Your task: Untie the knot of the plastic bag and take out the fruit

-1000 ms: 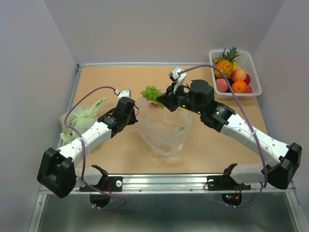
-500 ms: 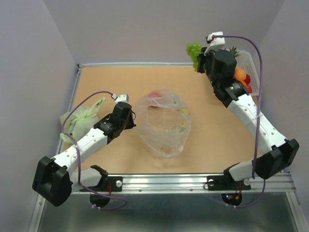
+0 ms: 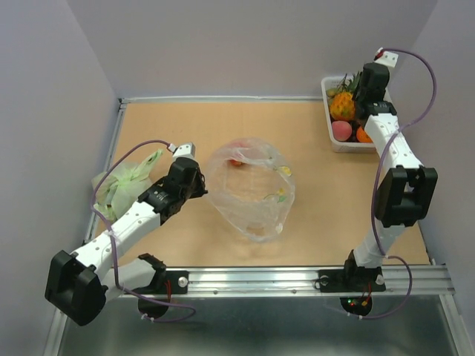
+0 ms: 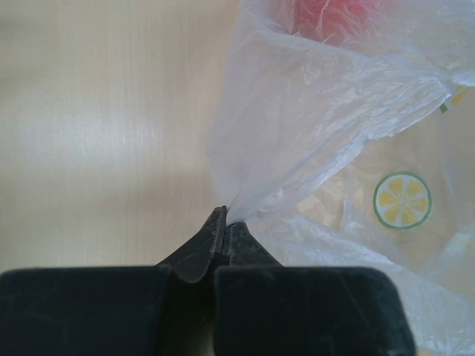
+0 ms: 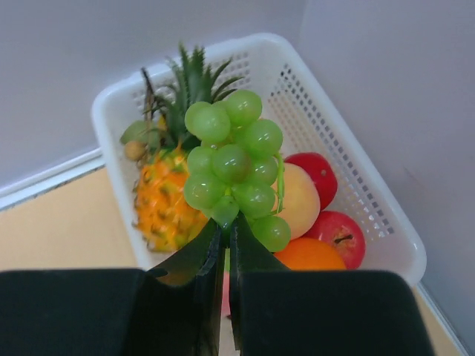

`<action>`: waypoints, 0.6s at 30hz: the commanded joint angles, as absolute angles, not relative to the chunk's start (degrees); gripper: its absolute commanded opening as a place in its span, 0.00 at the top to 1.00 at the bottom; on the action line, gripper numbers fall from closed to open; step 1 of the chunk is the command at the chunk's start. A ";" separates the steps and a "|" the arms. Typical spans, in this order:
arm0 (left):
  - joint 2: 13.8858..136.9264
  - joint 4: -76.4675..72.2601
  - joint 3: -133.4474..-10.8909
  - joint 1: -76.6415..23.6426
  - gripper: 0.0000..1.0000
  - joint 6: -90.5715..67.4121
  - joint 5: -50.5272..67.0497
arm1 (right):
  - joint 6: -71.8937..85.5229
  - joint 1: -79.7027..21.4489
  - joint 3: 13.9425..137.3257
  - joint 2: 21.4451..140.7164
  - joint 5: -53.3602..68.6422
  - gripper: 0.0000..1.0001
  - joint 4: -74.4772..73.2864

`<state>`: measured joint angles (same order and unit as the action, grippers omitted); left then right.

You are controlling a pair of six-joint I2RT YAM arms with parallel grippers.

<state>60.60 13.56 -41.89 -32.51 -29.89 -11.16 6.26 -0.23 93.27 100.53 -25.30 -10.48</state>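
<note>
The clear plastic bag (image 3: 252,194) lies crumpled in the middle of the surface (image 3: 178,126), and a small red fruit (image 3: 236,159) shows through its far end. The left hand (image 3: 199,181) sits at the bag's left edge. In the left wrist view its fingers are pressed together on a pinch of the thin film (image 4: 225,220). The bag (image 4: 319,126) spreads away from them, with a lemon-slice print (image 4: 401,200) on it and the red fruit (image 4: 326,15) blurred at the top. A pale green bag (image 3: 122,182) rests beside the left arm, near the surface's left edge.

The right arm reaches to the far right corner, over a white basket (image 3: 327,111). The right hand (image 5: 226,226) is clamped on the stem end of a bunch of green grapes (image 5: 234,167), holding it above the basket (image 5: 326,111). In the basket lie a pineapple (image 5: 159,196), a peach (image 5: 298,200), an orange (image 5: 308,254) and two red fruits (image 5: 338,233).
</note>
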 commanded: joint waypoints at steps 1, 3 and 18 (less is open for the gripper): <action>58.18 13.62 -42.54 -32.43 1.00 -29.79 -11.78 | 8.26 1.05 103.08 104.74 -31.19 0.99 -7.38; 57.83 13.54 -42.63 -32.43 1.00 -29.71 -11.86 | 8.17 1.32 106.67 107.22 -34.00 0.99 -7.38; 55.64 15.73 -43.07 -32.34 1.00 -30.41 -13.45 | 10.37 2.29 110.49 113.04 -33.94 0.13 -7.38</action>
